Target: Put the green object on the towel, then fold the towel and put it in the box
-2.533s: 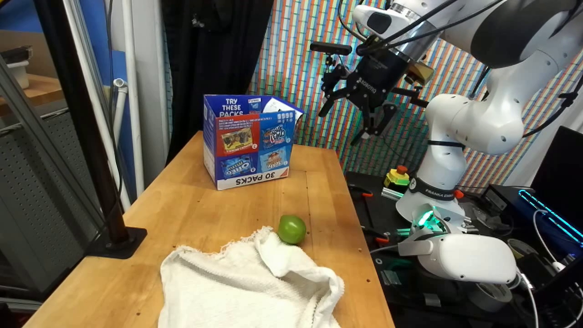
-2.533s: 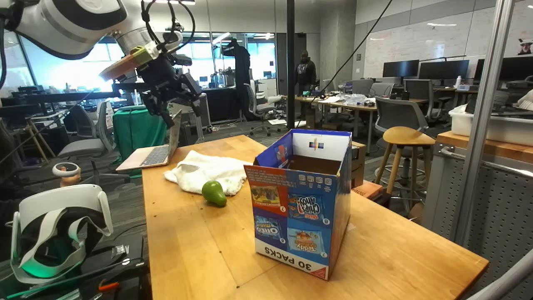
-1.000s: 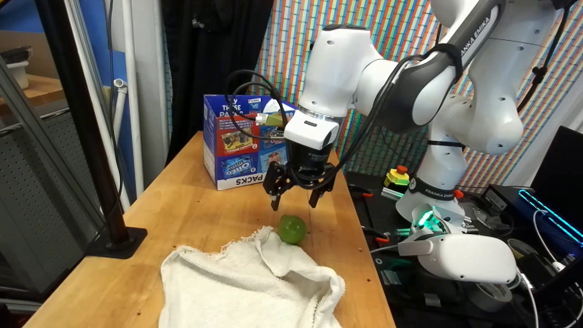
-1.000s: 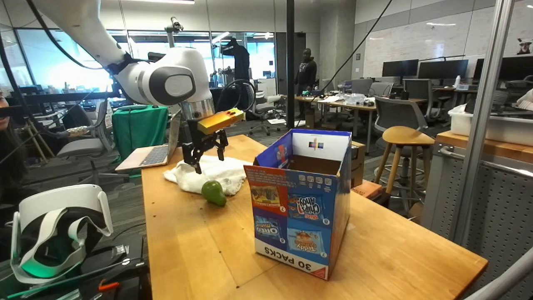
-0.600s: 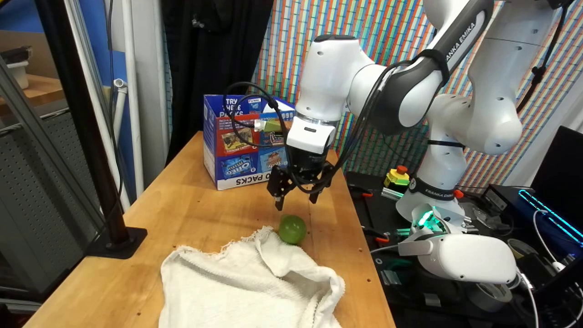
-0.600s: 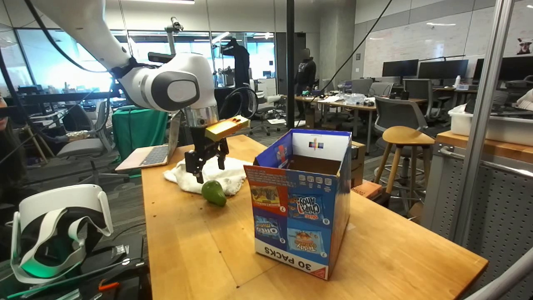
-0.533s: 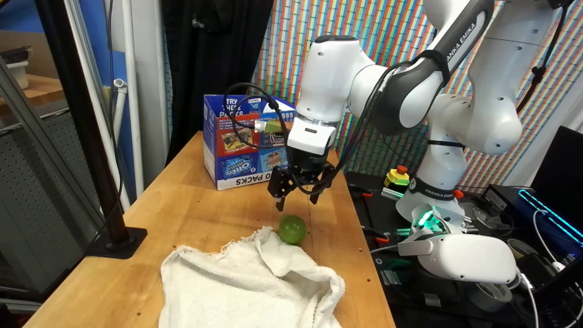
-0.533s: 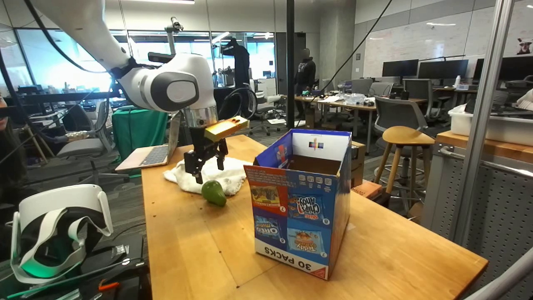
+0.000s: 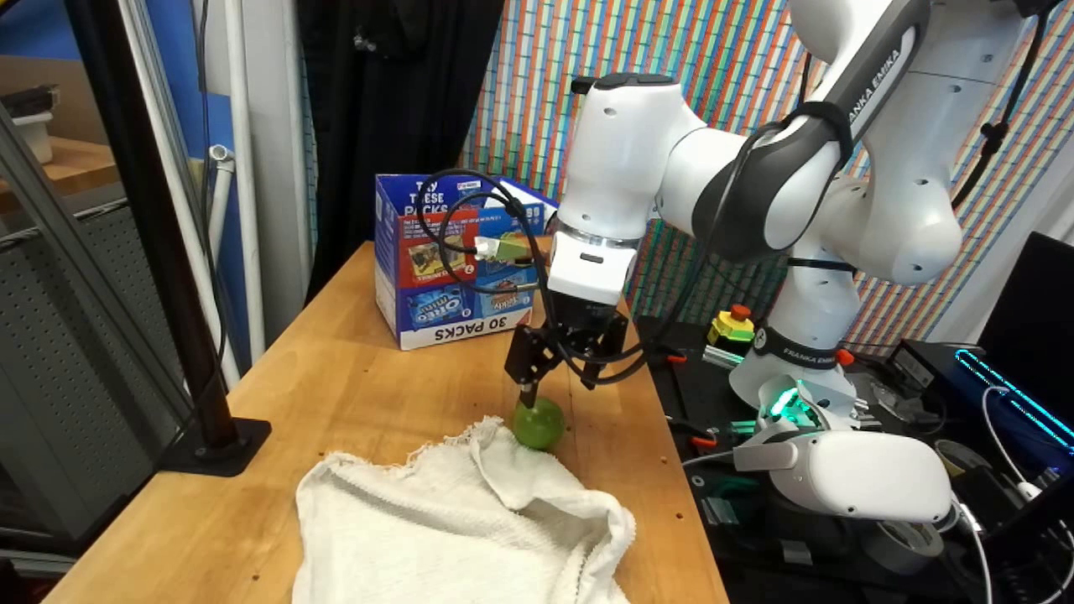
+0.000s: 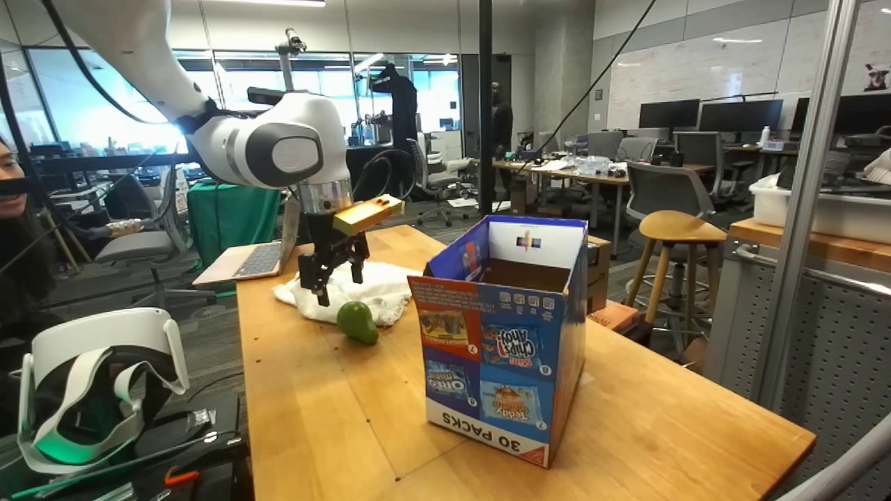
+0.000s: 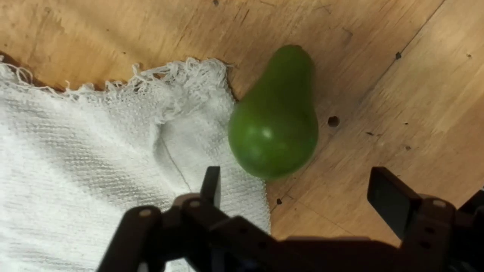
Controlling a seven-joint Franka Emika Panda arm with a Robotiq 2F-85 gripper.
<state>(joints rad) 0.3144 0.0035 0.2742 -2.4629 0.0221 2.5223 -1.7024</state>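
the green pear-shaped object [image 11: 273, 124] lies on its side on the wooden desk [image 10: 313, 417], right up against a frayed corner of the white towel [image 9: 461, 537]; in the wrist view its fat end meets the cloth, though whether any of it rests on top of the fabric i can't tell. its narrow end points toward the top of that view, away from the jaws. the jaws are spread wide, hanging above the desk and near the green object, one tip over the towel and the other over bare wood; from the wrist, both tips show apart from the object. the arm [image 10: 285, 146] reaches over the desk and holds them pointing down. the towel is laid out loosely, rumpled, with a fold running from the corner by the object. the snack box [image 10: 480, 355] stands on the desk with its open side up and the print on its front upside down, well apart from the towel. a laptop [image 10: 261, 261] with its screen raised sits by the desk's edge near the towel, and a white headset [image 9: 868, 476] lies beside the desk, near the arm's base.
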